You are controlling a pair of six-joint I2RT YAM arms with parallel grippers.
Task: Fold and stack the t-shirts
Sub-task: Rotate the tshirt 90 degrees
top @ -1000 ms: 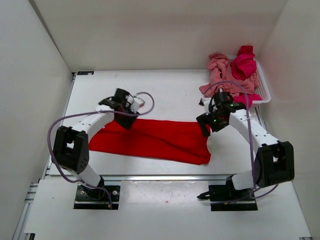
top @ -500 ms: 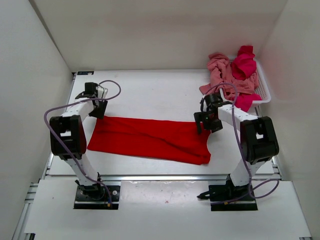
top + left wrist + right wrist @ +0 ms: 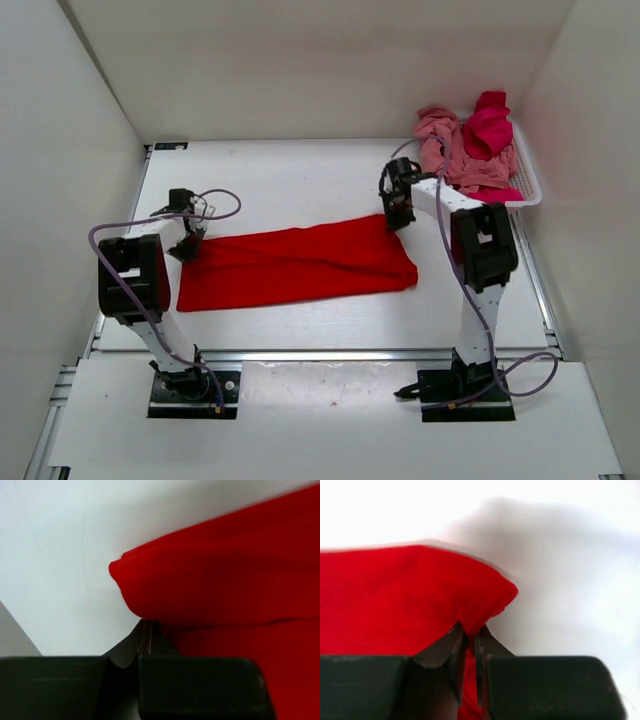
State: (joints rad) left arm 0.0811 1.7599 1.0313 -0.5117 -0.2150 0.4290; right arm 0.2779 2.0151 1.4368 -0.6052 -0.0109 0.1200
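Observation:
The bright red t-shirt (image 3: 300, 265) lies as a long folded band across the middle of the table. My left gripper (image 3: 188, 243) is at its far left corner. In the left wrist view the jaws (image 3: 145, 627) are shut on a bunched edge of the red t-shirt (image 3: 225, 580). My right gripper (image 3: 396, 212) is at the far right corner, and its jaws (image 3: 468, 632) pinch a fold of the red t-shirt (image 3: 395, 600). The salmon pink t-shirt (image 3: 445, 140) and the magenta t-shirt (image 3: 488, 125) are heaped in the basket.
The white mesh basket (image 3: 530, 185) stands at the back right corner, just behind the right arm. White walls close in the table on the left, back and right. Purple cables loop off both arms.
Both grippers closed on the red shirt's far corners. The right gripper moved toward the back, pulling the shirt's right end with it. The left gripper came slightly nearer.

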